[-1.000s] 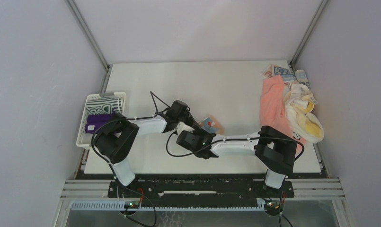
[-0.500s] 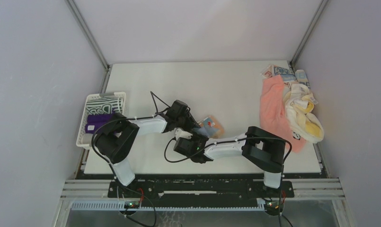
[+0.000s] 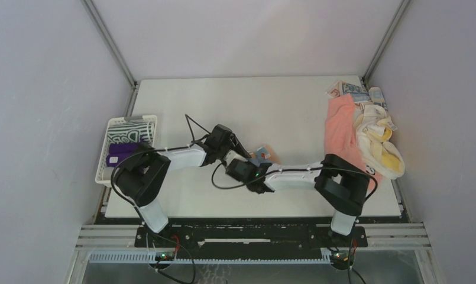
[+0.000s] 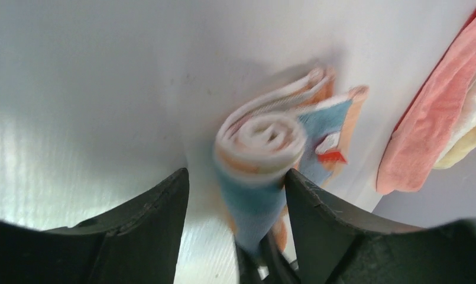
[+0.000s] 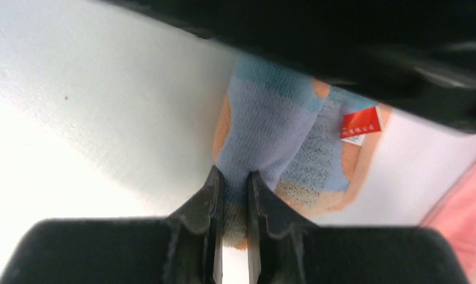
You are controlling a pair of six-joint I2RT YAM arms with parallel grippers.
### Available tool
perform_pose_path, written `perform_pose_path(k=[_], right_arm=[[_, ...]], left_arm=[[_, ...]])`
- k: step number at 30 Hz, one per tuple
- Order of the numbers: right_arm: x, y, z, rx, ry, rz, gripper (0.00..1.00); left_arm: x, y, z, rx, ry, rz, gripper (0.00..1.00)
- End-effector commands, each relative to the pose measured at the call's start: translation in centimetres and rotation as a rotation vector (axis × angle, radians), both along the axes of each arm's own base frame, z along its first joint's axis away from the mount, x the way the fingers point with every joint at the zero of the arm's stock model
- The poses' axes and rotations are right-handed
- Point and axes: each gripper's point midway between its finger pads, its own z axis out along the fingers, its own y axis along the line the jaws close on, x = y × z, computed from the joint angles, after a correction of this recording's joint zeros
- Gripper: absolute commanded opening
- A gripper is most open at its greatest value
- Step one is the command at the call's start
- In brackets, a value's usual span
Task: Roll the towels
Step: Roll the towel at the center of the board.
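One roll: light-blue-and-orange towel [image 3: 262,156], nipped by right fingers [image 5: 207,198]; left fingers [image 4: 155,222] spread wide.
Three towels [image 3: 342,127]: heaped at far-right edge.
Open room: surface [image 3: 223,100] behind the roll.

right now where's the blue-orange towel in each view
top external: blue-orange towel just right of centre
left wrist: centre, rolled, seen end-on
right wrist: centre, pinched at its lower end
shared landmark: pink towel, to its right in every view
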Motion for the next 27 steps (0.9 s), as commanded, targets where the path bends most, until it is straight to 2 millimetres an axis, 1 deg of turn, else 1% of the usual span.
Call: perform_pose_path(k=[1, 2, 3, 6, 7, 8, 9, 10, 13, 17, 19, 23, 27], right_arm=[[-1.8, 0.9, -1.6, 0.363, 0.376, -0.077, 0.04], [-2.1, 1.2, -1.5, 0.446, 0.441, -0.081, 0.05], [-2.6, 1.7, -1.1, 0.536, 0.525, -0.073, 0.05], [-2.3, 1.3, -0.5, 0.734, 0.673, -0.112, 0.08], [-2.3, 1.2, -0.3, 0.8, 0.728, -0.129, 0.09], [-1.8, 0.7, -0.2, 0.874, 0.774, -0.16, 0.09], [-2.1, 0.9, 0.0, 0.941, 0.822, -0.156, 0.1], [-1.6, 0.3, 0.0, 1.013, 0.854, -0.189, 0.11], [-1.5, -0.7, -0.2, 1.169, 0.957, -0.28, 0.12], [-1.7, -1.7, -1.3, 1.274, 1.031, -0.378, 0.14], [-2.0, -2.2, -2.1, 1.279, 1.052, -0.423, 0.16], [-2.7, -2.5, -3.0, 1.27, 1.087, -0.474, 0.21], [-3.1, -2.9, -3.8, 1.257, 1.104, -0.517, 0.23]], left_arm=[[-0.8, 1.5, 2.4, -0.018, -0.026, 0.022, 0.67], [-0.2, 2.1, 3.8, -0.037, -0.06, 0.046, 0.69], [0.2, 2.6, 4.7, -0.045, -0.083, 0.065, 0.71], [1.1, 3.6, 7.2, -0.054, -0.149, 0.087, 0.75], [1.2, 3.6, 7.7, -0.049, -0.162, 0.08, 0.76], [1.2, 3.4, 8.0, -0.049, -0.166, 0.068, 0.76], [1.2, 3.0, 8.1, -0.056, -0.162, 0.055, 0.76], [1.1, 2.7, 7.9, -0.058, -0.154, 0.043, 0.76], [0.7, 1.1, 7.2, -0.075, -0.125, -0.005, 0.76], [0.2, -0.9, 6.2, -0.084, -0.091, -0.063, 0.76], [0.2, -1.6, 5.5, -0.077, -0.079, -0.081, 0.76], [0.6, -2.5, 4.9, -0.078, -0.073, -0.095, 0.76], [0.9, -2.9, 3.9, -0.059, -0.061, -0.102, 0.75]])
